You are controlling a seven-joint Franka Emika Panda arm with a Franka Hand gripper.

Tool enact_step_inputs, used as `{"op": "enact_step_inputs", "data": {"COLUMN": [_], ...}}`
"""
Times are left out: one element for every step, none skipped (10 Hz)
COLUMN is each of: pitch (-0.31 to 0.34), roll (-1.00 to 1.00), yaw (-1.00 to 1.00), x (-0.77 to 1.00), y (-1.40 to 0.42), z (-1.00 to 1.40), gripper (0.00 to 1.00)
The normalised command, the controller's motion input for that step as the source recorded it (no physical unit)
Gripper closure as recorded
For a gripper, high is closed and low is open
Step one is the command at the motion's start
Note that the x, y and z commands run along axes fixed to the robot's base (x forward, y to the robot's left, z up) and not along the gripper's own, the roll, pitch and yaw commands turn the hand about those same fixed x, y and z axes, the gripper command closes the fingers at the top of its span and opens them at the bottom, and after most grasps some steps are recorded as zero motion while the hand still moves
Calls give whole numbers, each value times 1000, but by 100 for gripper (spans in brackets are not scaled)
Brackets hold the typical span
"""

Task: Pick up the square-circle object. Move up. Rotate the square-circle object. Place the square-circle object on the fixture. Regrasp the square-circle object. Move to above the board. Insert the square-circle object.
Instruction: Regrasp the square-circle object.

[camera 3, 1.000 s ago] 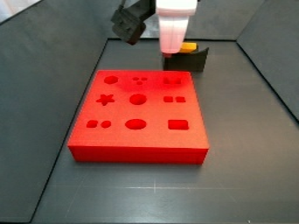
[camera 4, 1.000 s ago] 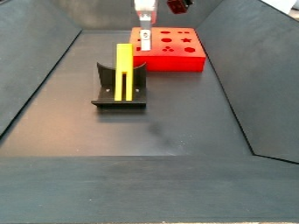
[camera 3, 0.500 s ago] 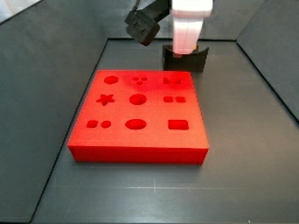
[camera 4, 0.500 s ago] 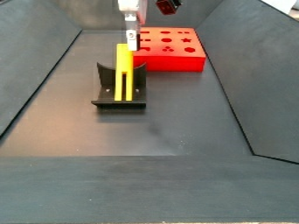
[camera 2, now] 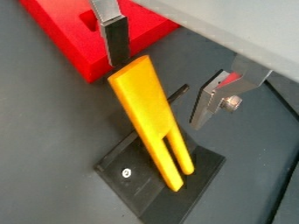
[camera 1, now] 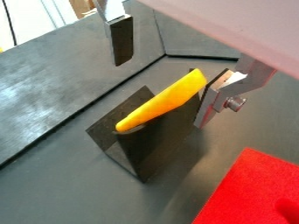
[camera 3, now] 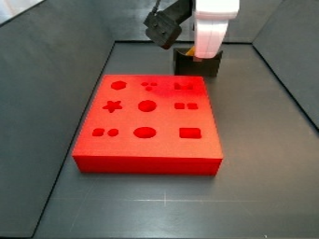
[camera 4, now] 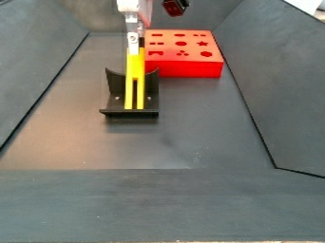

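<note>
We are at the regrasp. The peg (camera 2: 152, 118) leans in the fixture (camera 2: 146, 175), standing upright in a side view (camera 4: 133, 76), with the board (camera 4: 184, 52) behind it. Our gripper (camera 2: 163, 66) hangs above the peg's top end, fingers (camera 2: 114, 39) spread wide on either side and touching nothing. To do this well we should centre the peg between the pads, come straight down along it, and close squarely on its flat faces so it does not twist. The board waits near the fixture.
</note>
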Motion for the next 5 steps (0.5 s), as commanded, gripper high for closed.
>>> {"op": "enact_step_inputs", "data": {"pitch": [220,224,226,226,227], "roll": [-26,-28,-32,-35,-37], "yaw": [57,57,57,60,60], "x": [295,256,195,134,87], "y": [-13,-13,-14,-13,-13], "z": [5,4,-6,-3,1], "gripper": [0,0,0,0,0]}}
